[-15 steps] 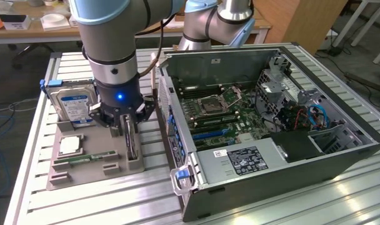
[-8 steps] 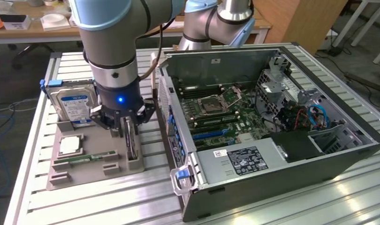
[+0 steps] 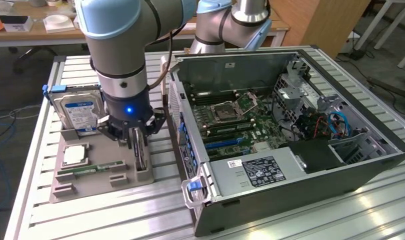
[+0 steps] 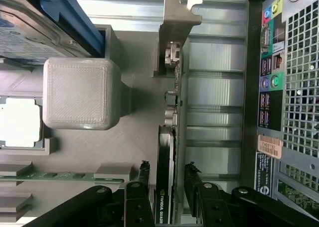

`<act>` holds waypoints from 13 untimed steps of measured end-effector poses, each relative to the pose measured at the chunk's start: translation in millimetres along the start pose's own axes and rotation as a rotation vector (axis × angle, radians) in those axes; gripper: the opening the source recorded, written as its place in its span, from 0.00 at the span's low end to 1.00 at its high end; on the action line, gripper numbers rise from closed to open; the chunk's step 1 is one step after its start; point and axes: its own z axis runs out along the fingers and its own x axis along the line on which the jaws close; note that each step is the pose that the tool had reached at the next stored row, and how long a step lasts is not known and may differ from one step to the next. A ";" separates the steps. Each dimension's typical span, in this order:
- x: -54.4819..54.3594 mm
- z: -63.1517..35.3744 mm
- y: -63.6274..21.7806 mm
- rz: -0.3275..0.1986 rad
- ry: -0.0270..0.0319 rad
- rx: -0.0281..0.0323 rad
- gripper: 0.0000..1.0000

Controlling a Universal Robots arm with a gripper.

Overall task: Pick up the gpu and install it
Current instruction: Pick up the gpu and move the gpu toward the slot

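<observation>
Here, end effector (image 4: 167,166) apart, straddling upright gpu (image 4: 168,137) (wrist view: gap each side), not touching.

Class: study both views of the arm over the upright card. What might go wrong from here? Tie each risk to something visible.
The open end effector straddles the gpu, which stands on its thin edge; a skewed closure might tilt it or let it slip.
The gpu sits slotted in the grey holder; an angled lift may jam it and drag the holder.
The computer case stands close beside, so the card might clip its wall.
</observation>
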 end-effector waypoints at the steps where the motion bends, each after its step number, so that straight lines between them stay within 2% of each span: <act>1: 0.0 1.0 -0.1 0.000 0.0000 -0.0001 0.41; 8: 0.1 5.0 0.1 0.000 0.0000 0.0000 0.41; 13: 0.1 6.2 4.2 0.000 0.0000 0.0001 0.41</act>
